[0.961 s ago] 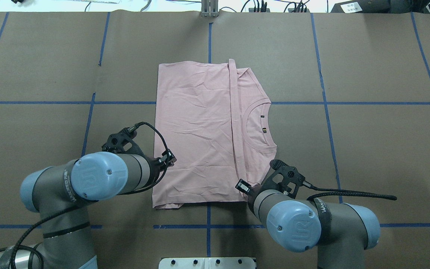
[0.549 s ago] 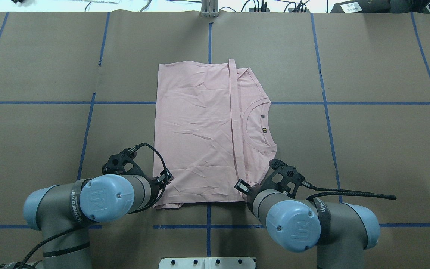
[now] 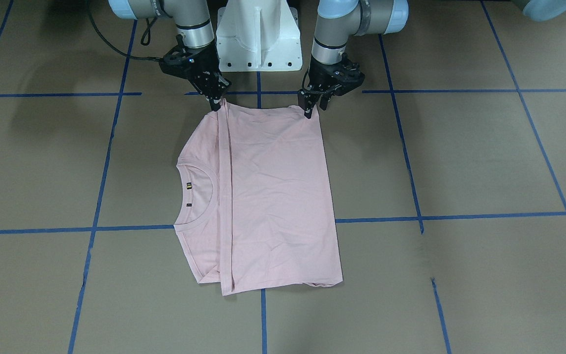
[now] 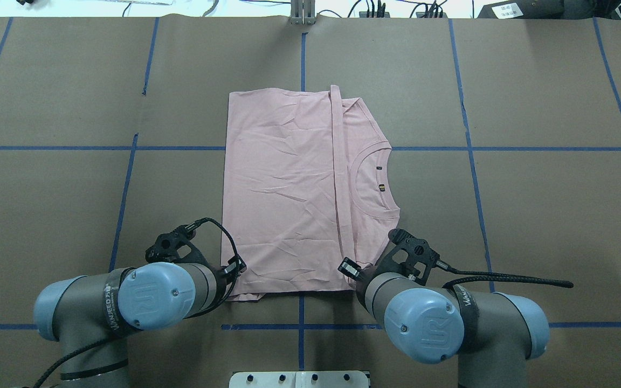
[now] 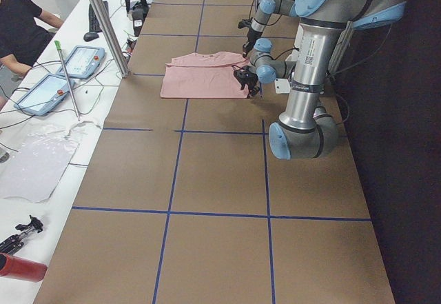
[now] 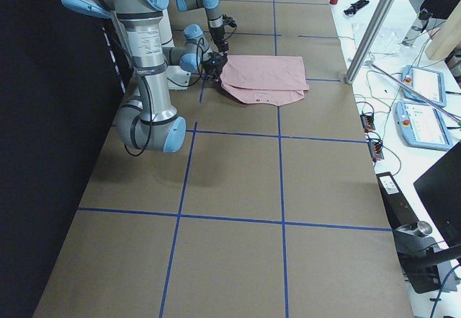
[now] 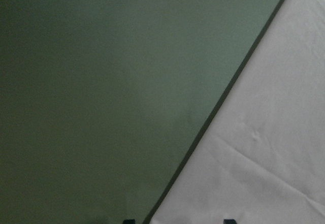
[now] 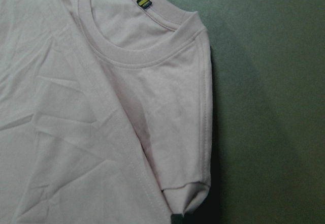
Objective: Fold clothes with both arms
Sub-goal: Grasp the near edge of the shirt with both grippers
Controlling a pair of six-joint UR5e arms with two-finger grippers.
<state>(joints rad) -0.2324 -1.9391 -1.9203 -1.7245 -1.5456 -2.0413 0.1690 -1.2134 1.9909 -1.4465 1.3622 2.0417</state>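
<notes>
While the right gripper (image 3: 213,104) stays pinched on the near right corner of the folded pink T-shirt (image 4: 283,188), the left arm (image 4: 143,296) has drawn back toward the robot's edge of the table (image 4: 531,215). The left gripper (image 3: 314,109) now stands at the T-shirt's near left corner, fingers spread wide astride the hem. The T-shirt lies flat and unmoved at the table's middle, neckline toward the robot's right.

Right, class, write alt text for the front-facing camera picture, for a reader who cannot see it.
A pink T-shirt, partly folded with its collar showing, lies flat on a brown table marked with blue tape lines. At its edge nearest the robot, the right tool pinches one corner and the left tool stands open at the other.
</notes>
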